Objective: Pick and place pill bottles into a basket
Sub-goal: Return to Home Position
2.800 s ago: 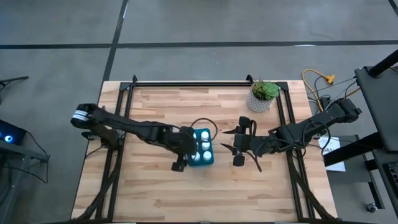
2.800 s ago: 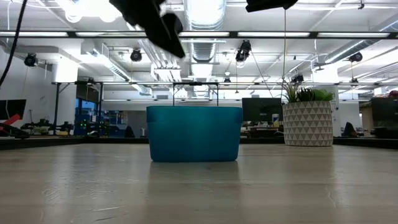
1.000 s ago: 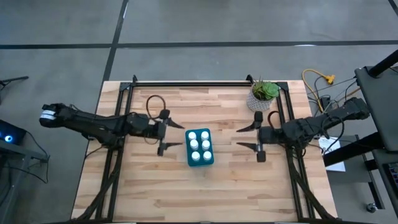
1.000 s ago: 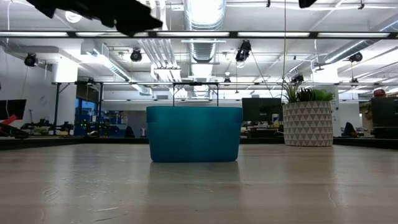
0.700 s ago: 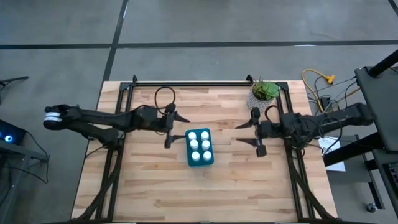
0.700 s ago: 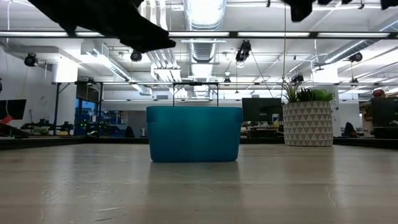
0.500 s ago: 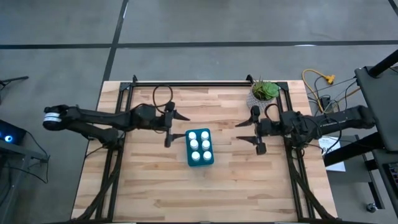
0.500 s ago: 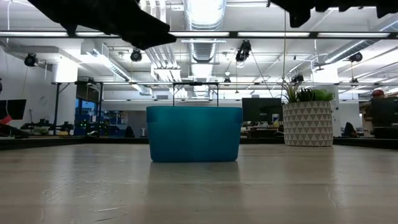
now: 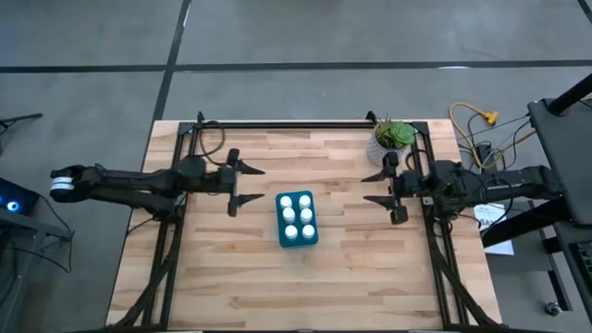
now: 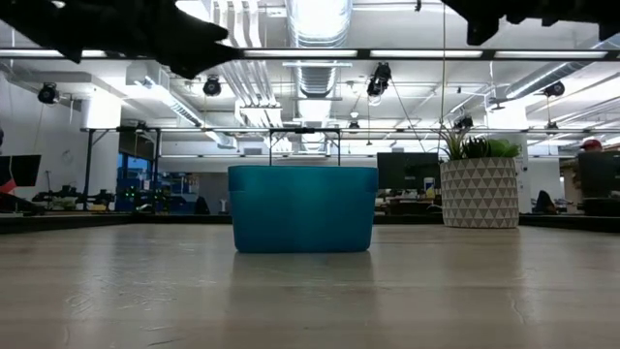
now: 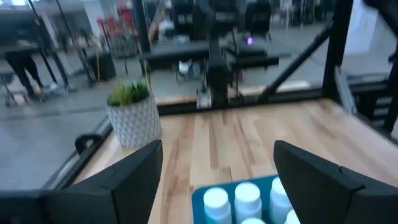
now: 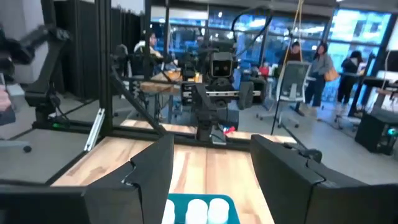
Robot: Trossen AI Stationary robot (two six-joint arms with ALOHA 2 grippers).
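The near stretch of the table [image 9: 296, 287] is seen bare, with no bottle left lying on it. At the table's middle the basket [image 10: 302, 208] is stood, and six pill bottles [image 9: 289, 216] are packed upright inside it in two rows of three, their white caps showing from above.

What has changed is the arms, not the load. A few seconds ago the left gripper [image 9: 248, 183] was held right over the basket and the right gripper [image 9: 372, 188] hung close by its side. Both have since been drawn back and outward. Taken from the basket in the overhead view, the left gripper is now placed at about 10 o'clock and the right at about 2 o'clock, each well apart from it. The fingers of both are spread wide, and nothing is held between them.

Farther off, between 1 and 2 o'clock at the far edge, the potted plant [image 9: 392, 141] is left untouched.

From this the placing is judged finished, and only the retreat of the arms is thought to remain.
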